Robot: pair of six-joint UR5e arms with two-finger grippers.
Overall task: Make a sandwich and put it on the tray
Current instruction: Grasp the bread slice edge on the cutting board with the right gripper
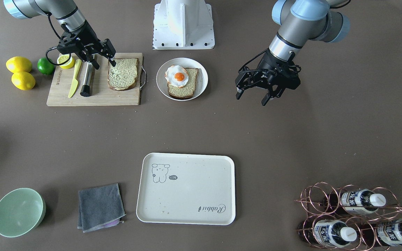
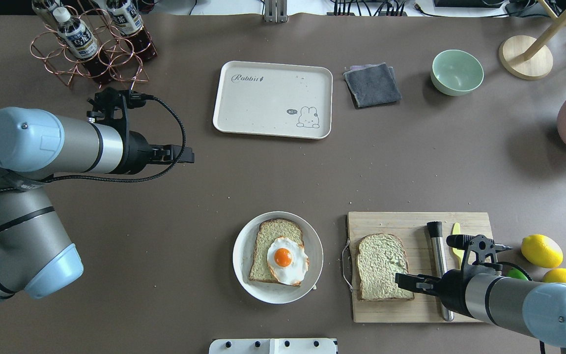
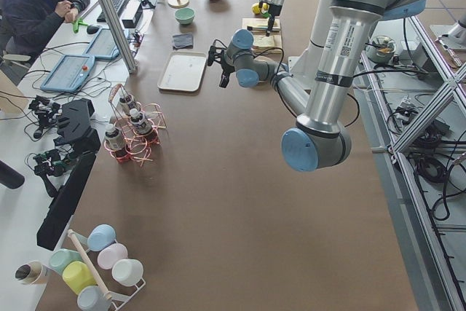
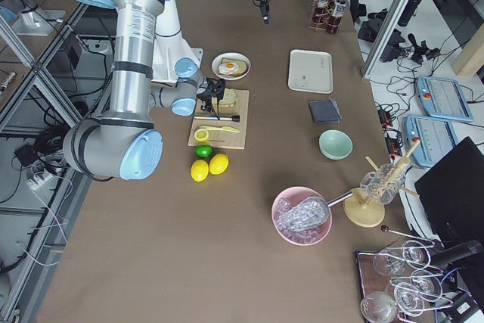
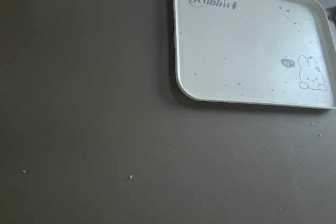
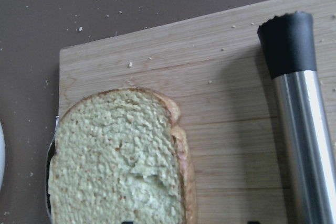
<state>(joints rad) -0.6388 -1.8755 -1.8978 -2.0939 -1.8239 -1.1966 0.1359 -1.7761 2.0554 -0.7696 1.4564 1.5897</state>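
The sandwich lies in two parts. One bread slice (image 1: 184, 89) with a fried egg (image 1: 177, 76) on it sits on the round white plate (image 1: 201, 69). A second bare slice (image 1: 123, 73) lies on the wooden cutting board (image 1: 99, 94). My right gripper (image 1: 104, 62) is open over that slice's robot-side edge; the slice also shows in the right wrist view (image 6: 115, 161). My left gripper (image 1: 251, 98) is open and empty above bare table. The cream tray (image 1: 187, 195) holds only crumbs; it also shows in the left wrist view (image 5: 247, 51).
On the board lie a steel cylinder with a black tip (image 1: 87, 82), a yellow knife (image 1: 74, 78) and a lemon half (image 1: 66, 61). Two lemons (image 1: 19, 71) and a lime (image 1: 45, 65) are beside it. A green bowl (image 1: 19, 212), a grey cloth (image 1: 100, 206) and a copper bottle rack (image 1: 358, 216) stand near the tray.
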